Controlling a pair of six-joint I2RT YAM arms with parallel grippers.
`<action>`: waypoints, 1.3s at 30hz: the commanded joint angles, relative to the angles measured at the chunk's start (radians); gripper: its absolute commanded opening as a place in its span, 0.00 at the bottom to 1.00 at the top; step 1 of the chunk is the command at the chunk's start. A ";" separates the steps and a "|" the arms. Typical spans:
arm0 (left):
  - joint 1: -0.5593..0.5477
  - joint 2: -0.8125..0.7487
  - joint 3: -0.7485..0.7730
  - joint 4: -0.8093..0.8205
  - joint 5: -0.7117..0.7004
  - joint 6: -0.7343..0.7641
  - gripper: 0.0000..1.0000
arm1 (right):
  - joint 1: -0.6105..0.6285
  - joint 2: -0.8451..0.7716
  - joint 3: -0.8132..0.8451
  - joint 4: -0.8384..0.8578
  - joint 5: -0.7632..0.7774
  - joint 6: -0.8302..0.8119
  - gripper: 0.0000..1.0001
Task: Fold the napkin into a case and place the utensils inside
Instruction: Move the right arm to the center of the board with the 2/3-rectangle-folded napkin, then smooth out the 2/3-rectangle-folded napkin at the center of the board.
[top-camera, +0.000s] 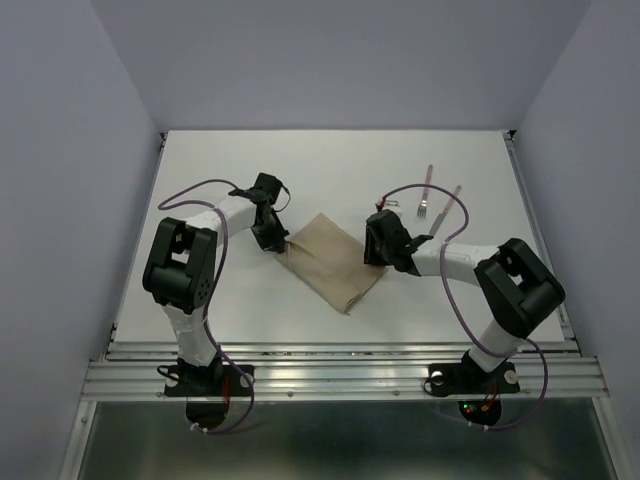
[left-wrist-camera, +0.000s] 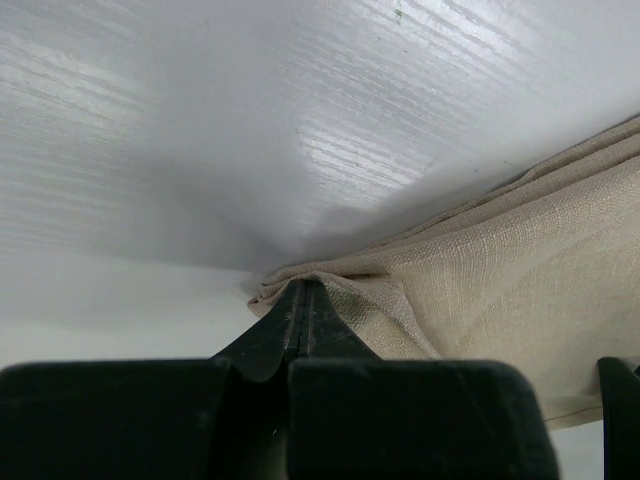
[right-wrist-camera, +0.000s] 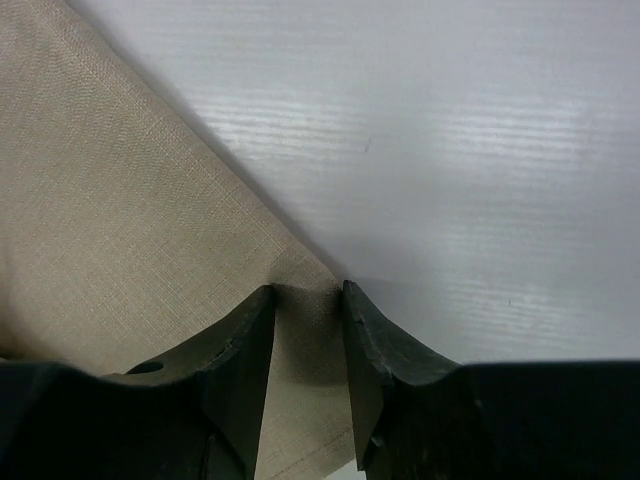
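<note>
The tan napkin (top-camera: 333, 265) lies folded into a smaller layered shape in the middle of the table. My left gripper (top-camera: 275, 243) is at its left corner. In the left wrist view the gripper (left-wrist-camera: 303, 285) is shut, with the bunched corner of the napkin (left-wrist-camera: 500, 270) pinched at the tips. My right gripper (top-camera: 375, 255) is at the napkin's right corner. In the right wrist view it (right-wrist-camera: 307, 290) is open, its fingers straddling the flat corner of the napkin (right-wrist-camera: 120, 220). The fork (top-camera: 426, 195) and the knife (top-camera: 450, 210), with pinkish-red handles, lie on the table behind the right gripper.
The white table (top-camera: 330, 160) has a raised edge along its right side (top-camera: 535, 230) and a metal rail along the front (top-camera: 340, 375). Purple cables loop from both arms. Grey walls stand on the left, right and back.
</note>
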 joint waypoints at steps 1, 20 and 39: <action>-0.014 0.017 0.047 -0.032 -0.023 0.022 0.00 | 0.032 -0.043 -0.073 -0.067 -0.029 0.164 0.39; -0.068 0.044 0.109 -0.027 0.004 0.066 0.00 | 0.231 -0.256 0.051 -0.185 0.043 0.144 0.67; -0.083 -0.031 0.072 0.019 0.085 0.114 0.00 | 0.280 0.116 0.228 -0.015 -0.034 0.133 0.04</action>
